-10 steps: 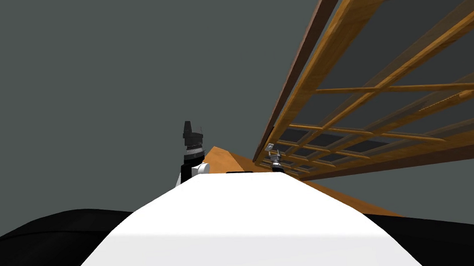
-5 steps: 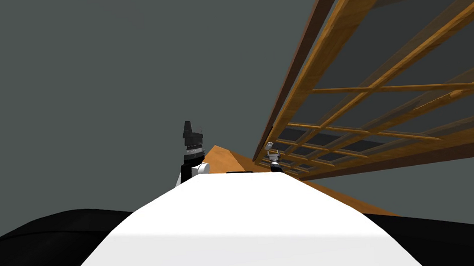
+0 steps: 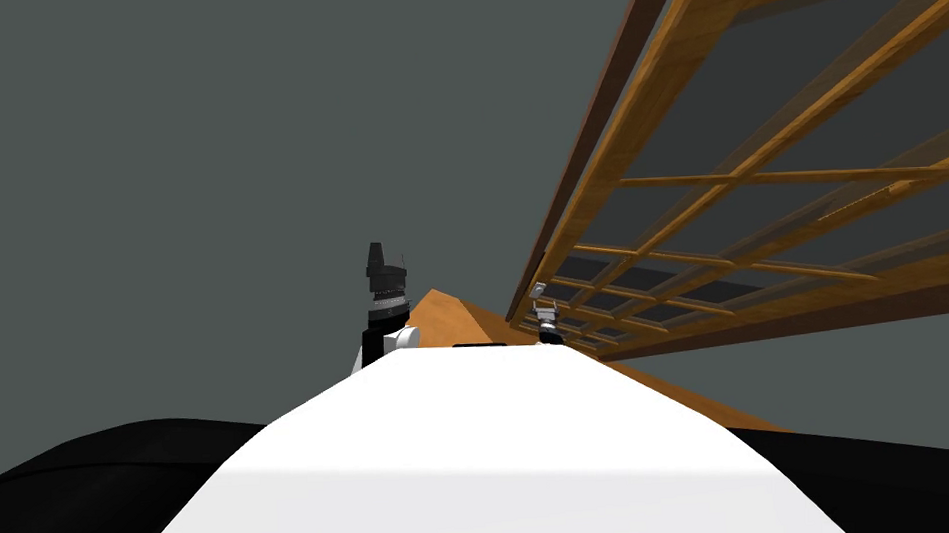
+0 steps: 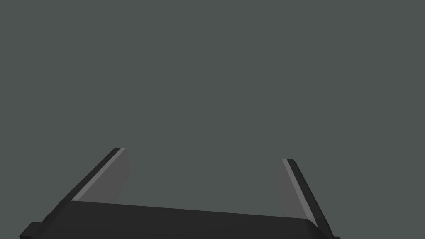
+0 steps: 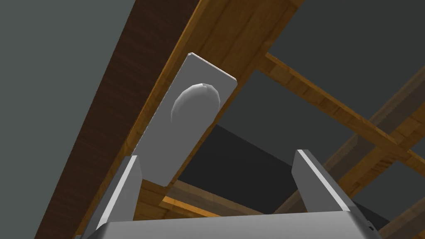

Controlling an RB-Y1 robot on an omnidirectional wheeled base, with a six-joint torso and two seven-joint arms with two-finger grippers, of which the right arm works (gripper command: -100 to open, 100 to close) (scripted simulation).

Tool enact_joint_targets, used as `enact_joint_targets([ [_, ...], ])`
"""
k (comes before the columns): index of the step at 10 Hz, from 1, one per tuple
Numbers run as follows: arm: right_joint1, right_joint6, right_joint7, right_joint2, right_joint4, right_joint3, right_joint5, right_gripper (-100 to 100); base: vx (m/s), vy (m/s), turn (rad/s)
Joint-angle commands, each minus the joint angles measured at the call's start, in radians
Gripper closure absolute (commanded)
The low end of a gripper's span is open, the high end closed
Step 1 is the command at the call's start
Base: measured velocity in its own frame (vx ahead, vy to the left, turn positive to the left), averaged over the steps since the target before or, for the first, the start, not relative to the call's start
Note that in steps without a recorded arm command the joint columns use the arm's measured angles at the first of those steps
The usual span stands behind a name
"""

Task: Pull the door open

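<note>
The knob [image 5: 195, 101] lies ahead of our right gripper [image 5: 216, 154], apparently off-centre; its fingers [image 5: 124, 191] are spread wide and hold nothing.

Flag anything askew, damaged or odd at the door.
Nothing stands out. The wooden door slants only with the camera, and its lattice bars look whole. The grey knob sits intact on its plate. The right end effector is open, not yet around the knob.
</note>
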Motion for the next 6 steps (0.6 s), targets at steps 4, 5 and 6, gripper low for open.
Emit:
enact_joint_targets([
  [4, -0.004, 0.009, -0.108, 0.011, -0.015, 0.019, -0.046, -100, -0.057, -0.013, 0.033],
  [5, -0.005, 0.013, -0.148, 0.016, -0.021, 0.025, -0.063, -100, -0.050, -0.008, 0.031],
  [6, -0.006, 0.016, -0.173, 0.020, -0.027, 0.032, -0.080, -100, -0.069, -0.012, 0.054],
])
